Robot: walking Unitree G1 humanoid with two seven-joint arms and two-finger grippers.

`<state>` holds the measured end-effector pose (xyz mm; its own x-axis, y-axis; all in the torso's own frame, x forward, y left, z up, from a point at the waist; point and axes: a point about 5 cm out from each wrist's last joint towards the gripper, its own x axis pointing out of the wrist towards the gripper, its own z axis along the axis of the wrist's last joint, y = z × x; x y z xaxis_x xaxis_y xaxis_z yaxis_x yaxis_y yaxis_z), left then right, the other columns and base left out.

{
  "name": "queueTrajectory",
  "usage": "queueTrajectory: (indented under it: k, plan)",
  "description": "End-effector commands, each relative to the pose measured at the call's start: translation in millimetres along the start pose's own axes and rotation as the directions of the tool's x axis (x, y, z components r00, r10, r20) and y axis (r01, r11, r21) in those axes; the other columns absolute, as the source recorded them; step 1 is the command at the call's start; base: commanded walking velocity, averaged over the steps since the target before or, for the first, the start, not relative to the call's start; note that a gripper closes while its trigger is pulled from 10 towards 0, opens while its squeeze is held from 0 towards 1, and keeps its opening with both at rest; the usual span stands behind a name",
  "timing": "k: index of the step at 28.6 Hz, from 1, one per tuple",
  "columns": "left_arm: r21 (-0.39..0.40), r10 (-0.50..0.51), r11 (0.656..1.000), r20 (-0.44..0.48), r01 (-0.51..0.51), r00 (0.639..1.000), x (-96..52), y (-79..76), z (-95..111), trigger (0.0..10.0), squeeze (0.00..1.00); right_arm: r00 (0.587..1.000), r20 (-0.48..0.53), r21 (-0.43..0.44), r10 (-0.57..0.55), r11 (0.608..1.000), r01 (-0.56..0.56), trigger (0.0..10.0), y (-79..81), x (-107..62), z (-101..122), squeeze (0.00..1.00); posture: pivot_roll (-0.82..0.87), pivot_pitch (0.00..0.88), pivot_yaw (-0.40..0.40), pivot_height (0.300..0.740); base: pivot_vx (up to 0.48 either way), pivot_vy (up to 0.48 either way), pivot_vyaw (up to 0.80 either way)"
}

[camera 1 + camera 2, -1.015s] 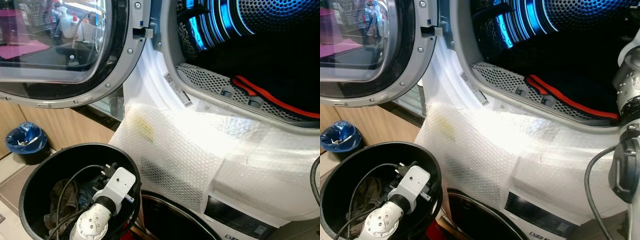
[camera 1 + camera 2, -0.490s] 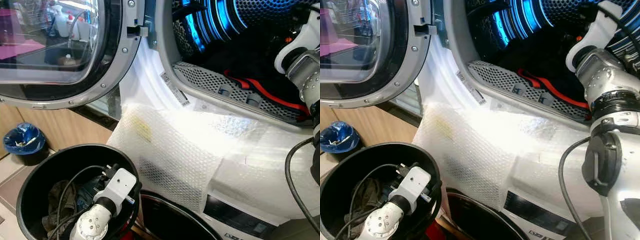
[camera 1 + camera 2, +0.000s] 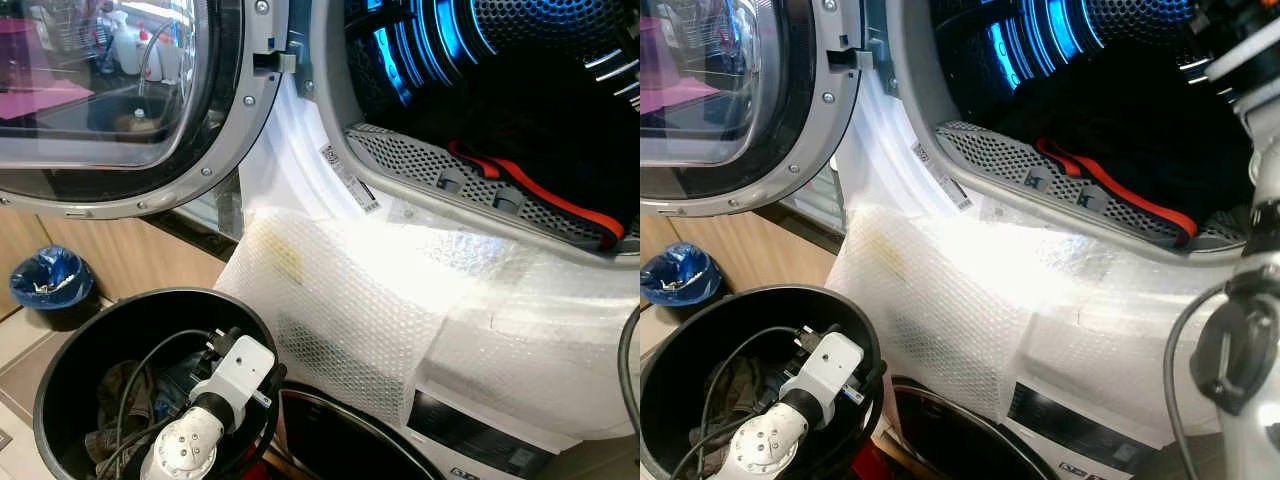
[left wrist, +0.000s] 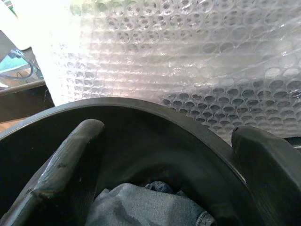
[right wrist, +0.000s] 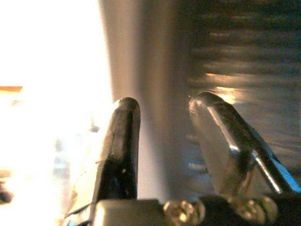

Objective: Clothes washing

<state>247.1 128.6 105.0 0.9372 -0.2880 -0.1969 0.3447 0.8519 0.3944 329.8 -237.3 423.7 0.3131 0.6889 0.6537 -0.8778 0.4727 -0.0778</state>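
Head views: the left arm reaches down into the round black plastic laundry bucket point(image 3: 60, 400), where crumpled dark clothes point(image 3: 115, 410) lie, ready for picking. A black garment with red trim point(image 3: 1110, 190) lies in the blue-lit washer drum point(image 3: 520, 60).

Left wrist view: the left gripper point(image 4: 169, 174) is spread wide, empty, denim just below its fingers.

Right wrist view: the right gripper point(image 5: 162, 141) is parted, empty, beside the drum wall.

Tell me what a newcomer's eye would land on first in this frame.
The blue-lit perforated metal drum of the open front-loading machine, with a dark garment with red trim at its mouth. Below hangs shiny bubble wrap over the white front, and at lower left the left end effector reaches into a round black bucket of clothes.
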Motion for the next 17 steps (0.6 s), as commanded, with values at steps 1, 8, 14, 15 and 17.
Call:
queueTrajectory:
  k: [1,8,14,15,17]
  plan:
    - [-0.005,-0.033,0.999,0.005,0.034,0.999,0.4,-5.9,-0.2,10.0,0.0,0.986,0.028,0.031,0.167,0.985,-0.168,10.0,26.4,0.5,7.8,0.0,0.05,0.05,-0.083,0.74,0.0,0.0,0.0]
    - [-0.009,-0.027,1.0,0.0,0.027,1.0,1.3,-5.2,-2.3,10.0,0.0,0.906,0.052,0.398,0.42,0.824,-0.404,10.0,115.4,1.9,-49.4,0.0,0.01,0.073,-0.085,0.74,0.0,0.0,0.0]
    - [-0.015,-0.032,0.999,0.011,0.032,0.999,4.5,-7.2,0.2,10.0,0.0,0.876,0.144,0.564,0.46,0.689,-0.455,10.0,162.6,3.3,-78.5,0.0,-0.01,0.083,-0.084,0.74,0.0,0.0,0.0]
    - [-0.017,-0.029,0.999,0.015,0.03,0.999,5.3,-7.0,1.2,10.0,0.0,0.882,0.169,0.623,0.439,0.646,-0.441,10.0,169.5,2.2,-86.1,0.0,-0.02,0.081,-0.086,0.74,0.0,0.0,0.0]
    - [-0.011,0.026,1.0,0.041,-0.026,0.999,6.9,-0.7,4.9,10.0,0.0,0.901,0.011,0.726,0.434,0.616,-0.305,10.0,191.8,-17.6,-132.5,0.0,-0.02,0.083,-0.085,0.74,0.0,0.0,0.0]
